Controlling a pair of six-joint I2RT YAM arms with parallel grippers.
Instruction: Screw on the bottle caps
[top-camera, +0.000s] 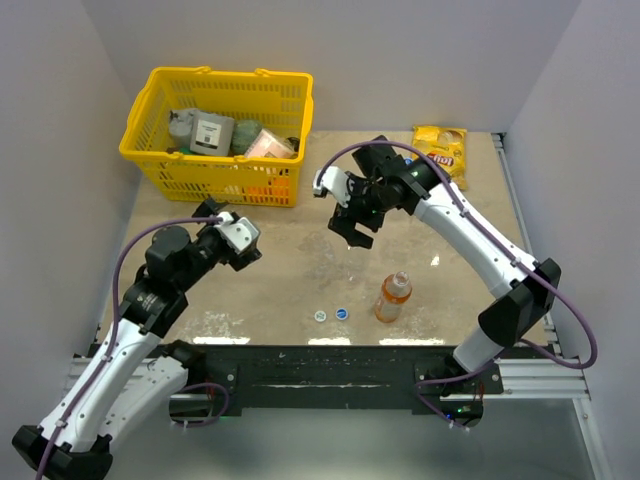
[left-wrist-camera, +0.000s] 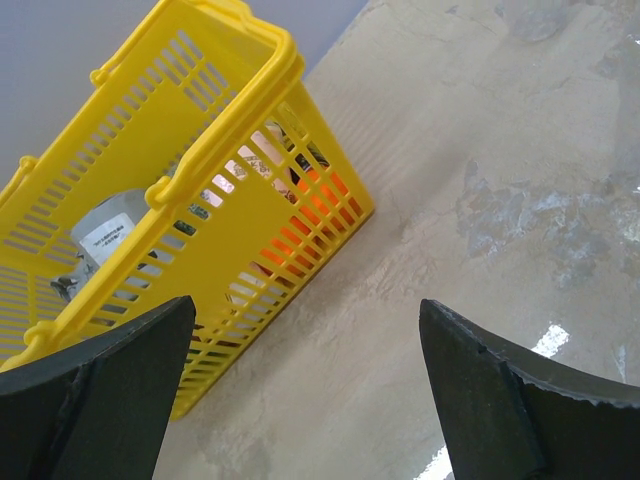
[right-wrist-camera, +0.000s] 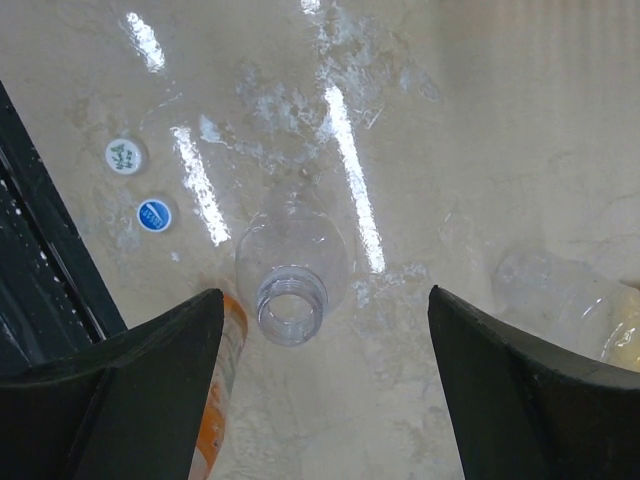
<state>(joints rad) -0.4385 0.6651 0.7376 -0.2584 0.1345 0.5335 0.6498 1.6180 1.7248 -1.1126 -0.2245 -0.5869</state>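
Note:
An orange bottle (top-camera: 394, 297) stands upright near the table's front edge; in the right wrist view it (right-wrist-camera: 222, 395) is partly hidden behind my left finger. A clear bottle (right-wrist-camera: 291, 290) stands upright with its mouth open, below and between my fingers. A second clear bottle (right-wrist-camera: 560, 300) stands upright at the right. A whitish cap (top-camera: 321, 316) (right-wrist-camera: 124, 156) and a blue cap (top-camera: 342, 313) (right-wrist-camera: 154, 215) lie side by side on the table; a third cap, blue, shows on the bottle by the snack bag. My right gripper (top-camera: 352, 228) (right-wrist-camera: 326, 292) is open and empty, close to the clear bottle's mouth. My left gripper (top-camera: 238, 240) (left-wrist-camera: 307, 305) is open and empty beside the basket.
A yellow basket (top-camera: 215, 165) (left-wrist-camera: 240, 200) of boxes and packets stands at the back left. A yellow snack bag (top-camera: 440, 148) lies at the back right. A black rail (top-camera: 330, 360) runs along the near edge. Walls close in on three sides.

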